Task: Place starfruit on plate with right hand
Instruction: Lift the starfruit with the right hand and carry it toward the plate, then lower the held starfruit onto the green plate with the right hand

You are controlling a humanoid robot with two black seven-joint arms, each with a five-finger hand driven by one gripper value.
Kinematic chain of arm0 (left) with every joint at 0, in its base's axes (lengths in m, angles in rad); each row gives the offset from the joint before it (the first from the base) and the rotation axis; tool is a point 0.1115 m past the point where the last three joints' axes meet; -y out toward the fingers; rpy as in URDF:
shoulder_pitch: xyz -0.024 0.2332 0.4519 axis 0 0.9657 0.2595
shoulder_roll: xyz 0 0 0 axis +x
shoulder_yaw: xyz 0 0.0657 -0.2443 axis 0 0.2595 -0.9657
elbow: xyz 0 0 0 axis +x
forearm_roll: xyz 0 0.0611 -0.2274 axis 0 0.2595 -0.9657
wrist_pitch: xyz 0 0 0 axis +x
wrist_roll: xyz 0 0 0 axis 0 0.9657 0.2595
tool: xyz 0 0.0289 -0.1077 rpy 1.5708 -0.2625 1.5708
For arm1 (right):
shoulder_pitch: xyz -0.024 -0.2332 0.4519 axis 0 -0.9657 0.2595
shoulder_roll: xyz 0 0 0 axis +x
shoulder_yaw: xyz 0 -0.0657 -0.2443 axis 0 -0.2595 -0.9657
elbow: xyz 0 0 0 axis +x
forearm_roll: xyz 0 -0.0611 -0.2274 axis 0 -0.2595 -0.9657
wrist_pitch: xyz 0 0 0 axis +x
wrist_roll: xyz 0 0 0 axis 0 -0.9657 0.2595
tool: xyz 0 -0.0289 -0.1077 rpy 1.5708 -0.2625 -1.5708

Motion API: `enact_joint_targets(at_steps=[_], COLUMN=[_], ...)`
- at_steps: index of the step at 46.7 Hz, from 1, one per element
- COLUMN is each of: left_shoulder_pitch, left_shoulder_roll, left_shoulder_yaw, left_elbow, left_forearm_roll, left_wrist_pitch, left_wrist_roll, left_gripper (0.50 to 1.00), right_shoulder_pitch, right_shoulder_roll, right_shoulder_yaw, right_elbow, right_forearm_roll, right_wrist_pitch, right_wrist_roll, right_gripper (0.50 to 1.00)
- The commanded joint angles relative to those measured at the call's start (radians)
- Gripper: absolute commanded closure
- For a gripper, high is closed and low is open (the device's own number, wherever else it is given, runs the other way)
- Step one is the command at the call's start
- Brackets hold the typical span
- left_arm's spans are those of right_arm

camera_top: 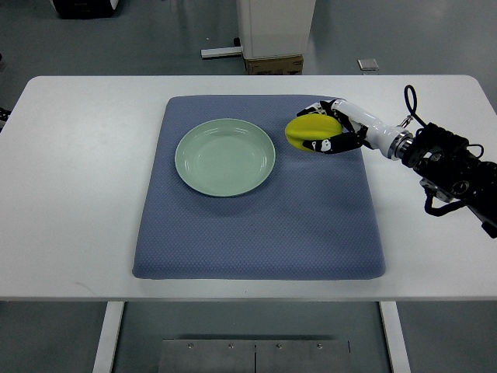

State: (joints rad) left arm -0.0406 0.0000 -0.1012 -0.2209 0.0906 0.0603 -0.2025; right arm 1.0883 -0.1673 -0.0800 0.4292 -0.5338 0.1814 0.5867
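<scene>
Nearest to me I see the front edge of the white table (70, 233), and under it a metal panel (256, 353) on the floor between the two table legs. On the table lies a blue mat (256, 233), which takes up most of the middle. Its near half is bare.

Going farther, I come to the pale green plate (225, 158), which sits on the far-left part of the mat, at about eleven o'clock from the mat's middle. Its bowl holds nothing.

My right arm (454, 171) enters at three o'clock from the picture's right edge, dark and cabled at the wrist, then white toward the hand. The right hand (330, 128) is over the far-right part of the mat, at about one o'clock from the mat's middle. Its fingers are curled round the yellow starfruit (308, 132), gripping it from above and below. The fruit points toward the plate and lies just beside the plate's rim at its three o'clock side, not over the rim. I cannot tell whether the fruit touches the mat or is lifted off it.

Beyond the table, at twelve o'clock, stands a white cabinet (276, 27) with a cardboard box (273, 65) at its foot on the grey floor.
</scene>
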Motion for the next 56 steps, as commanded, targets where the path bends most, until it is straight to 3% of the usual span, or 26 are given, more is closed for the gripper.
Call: enact_joint_targets(at_steps=[1,23,56], left_shoulder_pitch=[-0.001,0.001,0.001], left_shoulder_roll=[0.000,0.000,0.000], left_shoulder_yaw=[0.000,0.000,0.000], left_elbow=[0.000,0.000,0.000], left_forearm_roll=[0.000,0.000,0.000], left_wrist_pitch=[0.001,0.000,0.000], left_wrist_roll=[0.000,0.000,0.000], left_gripper=[0.500,0.500,0.500], right_shoulder_pitch=[0.010,0.070,0.160], right_shoulder_roll=[0.000,0.015,0.167], right_shoulder_yaw=[0.000,0.005,0.005], right_elbow=[0.000,0.003,0.005], right_forearm_roll=[0.000,0.000,-0.002], right_wrist_pitch=[0.001,0.000,-0.002], right_wrist_roll=[-0.005,-0.054,-0.119], right_gripper=[1.000,1.000,1.000])
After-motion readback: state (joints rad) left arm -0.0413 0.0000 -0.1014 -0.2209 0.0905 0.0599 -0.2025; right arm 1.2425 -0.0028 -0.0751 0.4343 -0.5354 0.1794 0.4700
